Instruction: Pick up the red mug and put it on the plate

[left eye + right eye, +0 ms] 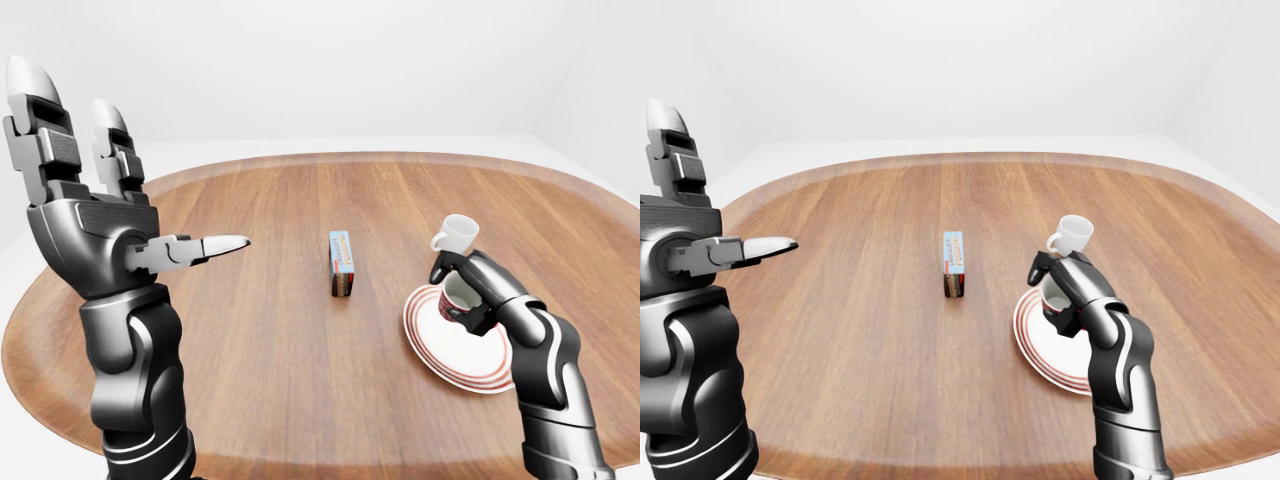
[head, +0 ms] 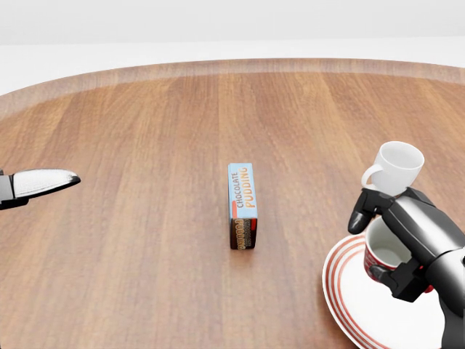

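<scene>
The red mug [image 2: 385, 251], white inside, is held upright over the upper left part of the red-ringed white plate [image 2: 363, 313]; whether its base touches the plate cannot be told. My right hand [image 2: 389, 243] has its fingers closed round the mug, at the lower right of the head view. In the left-eye view the mug [image 1: 452, 296] sits within the plate [image 1: 455, 345]. My left hand [image 1: 110, 225] is raised high at the left, fingers spread, holding nothing.
A white mug [image 2: 394, 167] stands just above the plate and my right hand. A chocolate pudding box [image 2: 243, 205] stands on edge at the middle of the round wooden table [image 2: 145, 145]. The table rim curves along the top.
</scene>
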Available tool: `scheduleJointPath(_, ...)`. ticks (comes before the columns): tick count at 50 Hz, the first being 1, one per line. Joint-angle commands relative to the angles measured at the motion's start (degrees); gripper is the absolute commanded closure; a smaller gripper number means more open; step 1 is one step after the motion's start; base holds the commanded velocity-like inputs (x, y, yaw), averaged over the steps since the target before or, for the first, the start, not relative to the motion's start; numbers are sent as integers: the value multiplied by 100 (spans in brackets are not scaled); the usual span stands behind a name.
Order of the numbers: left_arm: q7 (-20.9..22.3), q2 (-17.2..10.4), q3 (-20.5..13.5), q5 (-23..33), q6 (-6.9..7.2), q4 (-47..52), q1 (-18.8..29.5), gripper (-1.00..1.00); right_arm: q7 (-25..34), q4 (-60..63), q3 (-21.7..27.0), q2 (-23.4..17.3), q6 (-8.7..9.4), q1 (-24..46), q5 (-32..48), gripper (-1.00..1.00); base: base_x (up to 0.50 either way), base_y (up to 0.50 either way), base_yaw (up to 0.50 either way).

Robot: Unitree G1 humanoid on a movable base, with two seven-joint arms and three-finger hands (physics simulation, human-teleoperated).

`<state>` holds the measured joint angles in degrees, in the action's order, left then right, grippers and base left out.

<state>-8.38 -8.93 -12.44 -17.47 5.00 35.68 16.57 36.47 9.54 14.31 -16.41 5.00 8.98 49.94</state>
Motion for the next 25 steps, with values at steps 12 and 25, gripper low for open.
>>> scheduleJointPath(12,-26,-57,-50,-58,0,6,74,-100,-890,-849,398,-229,0,-366,-827,100,0,0,0)
scheduleJointPath(25,-15,-57,-53,-52,0,-20,46,-100,-1651,-1741,341,-407,0,-199,-873,100,0,0,0)
